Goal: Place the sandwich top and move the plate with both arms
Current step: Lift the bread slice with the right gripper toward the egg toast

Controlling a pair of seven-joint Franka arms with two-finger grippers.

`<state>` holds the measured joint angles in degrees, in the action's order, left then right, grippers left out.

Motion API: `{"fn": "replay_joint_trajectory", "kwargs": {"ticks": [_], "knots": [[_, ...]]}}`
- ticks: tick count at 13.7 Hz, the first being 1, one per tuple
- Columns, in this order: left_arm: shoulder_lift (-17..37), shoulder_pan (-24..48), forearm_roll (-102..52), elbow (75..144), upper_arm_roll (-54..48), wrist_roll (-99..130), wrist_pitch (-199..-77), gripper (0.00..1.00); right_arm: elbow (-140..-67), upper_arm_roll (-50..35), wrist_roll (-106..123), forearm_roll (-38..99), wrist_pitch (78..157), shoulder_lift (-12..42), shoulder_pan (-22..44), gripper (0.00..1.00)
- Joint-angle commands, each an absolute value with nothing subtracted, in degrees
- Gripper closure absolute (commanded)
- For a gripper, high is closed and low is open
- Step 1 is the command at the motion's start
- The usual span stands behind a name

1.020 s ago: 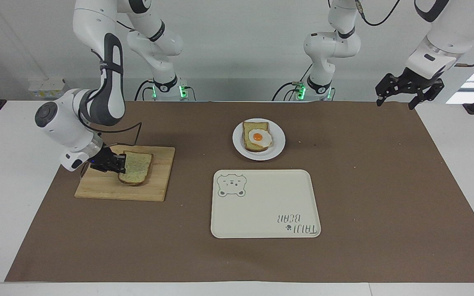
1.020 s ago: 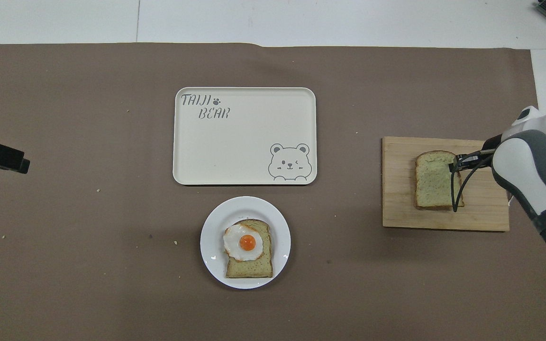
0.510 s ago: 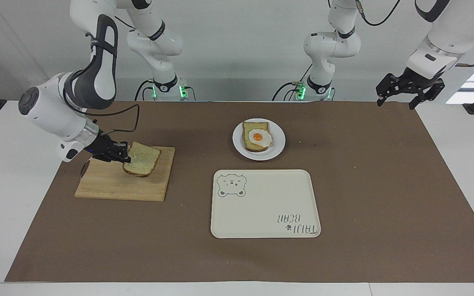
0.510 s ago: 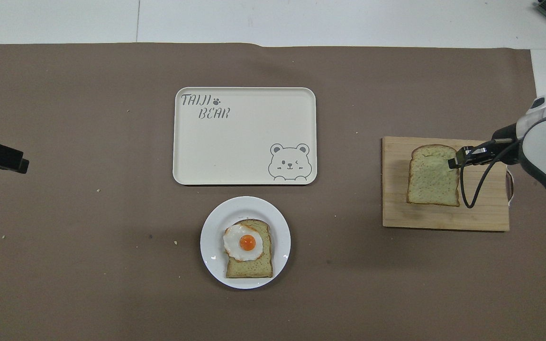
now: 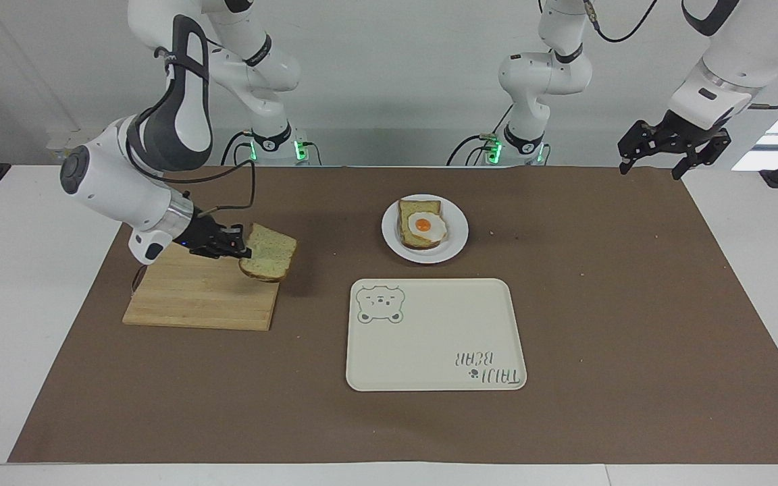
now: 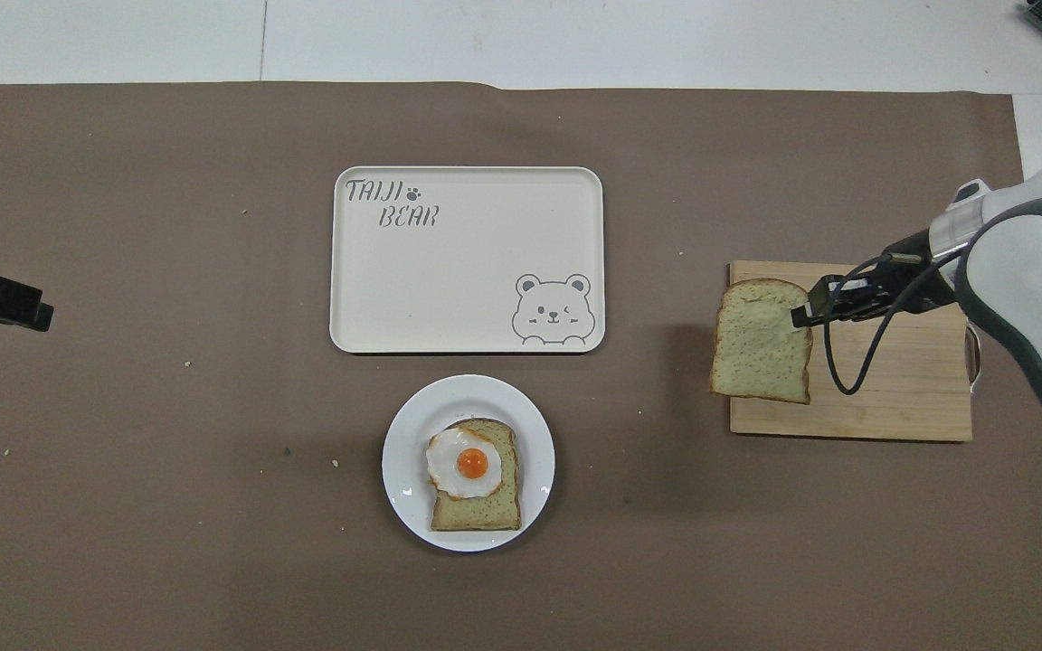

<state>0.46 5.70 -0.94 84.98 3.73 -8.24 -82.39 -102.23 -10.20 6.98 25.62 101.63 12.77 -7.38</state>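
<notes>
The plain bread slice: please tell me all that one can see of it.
The sandwich top is one bare slice with pale, speckled crumb and a brown crust. The right gripper is shut on one edge and holds it in the air, lying nearly flat and slightly tilted, over the cutting board's edge toward the plate. Nothing else touches it.

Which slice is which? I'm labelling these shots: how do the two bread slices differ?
The plain slice is bare, held in the air by the right gripper over the edge of the cutting board. The egg slice carries a fried egg and lies flat on the white plate. Both have pale crumb and brown crust.
</notes>
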Motion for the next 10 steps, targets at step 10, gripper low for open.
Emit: {"fn": "replay_joint_trajectory", "kwargs": {"ticks": [10], "knots": [[0.0, 5.8, -1.2, 84.7, 4.0, -8.0, -82.1, 0.00, -106.0, -12.6, -18.3, 31.8, 115.7, 9.7, 13.3, 1.00]]}}
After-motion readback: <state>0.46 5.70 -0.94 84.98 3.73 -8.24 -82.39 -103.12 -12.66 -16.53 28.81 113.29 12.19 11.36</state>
